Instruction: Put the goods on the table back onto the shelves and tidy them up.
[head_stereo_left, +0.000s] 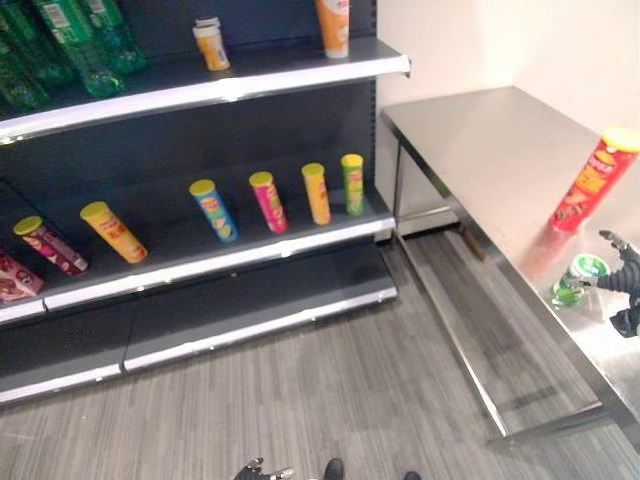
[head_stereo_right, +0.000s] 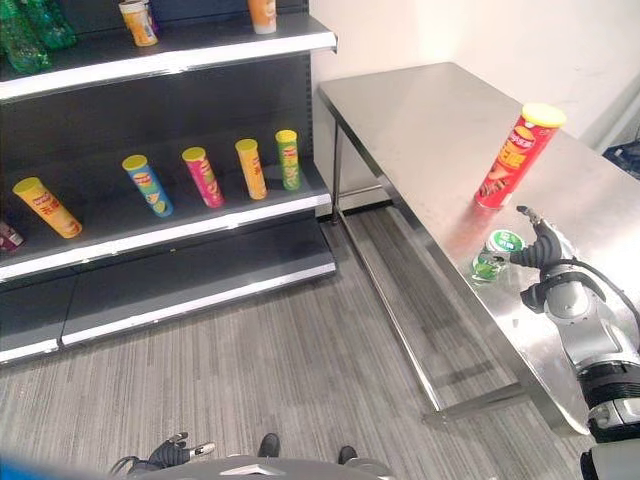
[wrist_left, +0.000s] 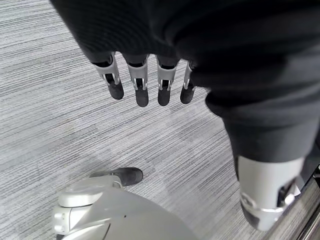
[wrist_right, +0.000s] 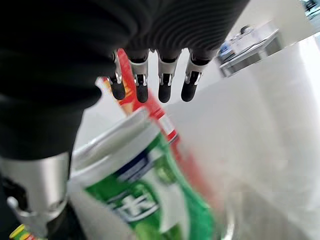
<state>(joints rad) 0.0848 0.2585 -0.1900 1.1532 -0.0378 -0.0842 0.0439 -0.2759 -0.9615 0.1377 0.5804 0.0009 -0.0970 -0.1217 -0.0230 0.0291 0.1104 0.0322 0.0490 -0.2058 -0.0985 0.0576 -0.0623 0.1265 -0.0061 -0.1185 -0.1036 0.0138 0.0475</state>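
A small green jar (head_stereo_right: 497, 253) with a white lid stands near the front edge of the steel table (head_stereo_right: 420, 120). A tall red chips can (head_stereo_right: 517, 157) stands upright just behind it. My right hand (head_stereo_right: 547, 250) is right beside the jar on its right, fingers straight and open. In the right wrist view the jar (wrist_right: 145, 195) sits close under the fingers (wrist_right: 167, 85) and beside the thumb, with the red can (wrist_right: 150, 107) behind it. My left hand (head_stereo_right: 175, 452) hangs low over the floor, its fingers (wrist_left: 141, 87) straight and holding nothing.
The dark shelving stands to the left of the table. Its middle shelf (head_stereo_left: 200, 262) holds several upright chips cans, with free room between them. The upper shelf (head_stereo_left: 250, 85) carries green bottles (head_stereo_left: 75, 40) and orange containers. The lowest shelf (head_stereo_left: 250, 310) is bare.
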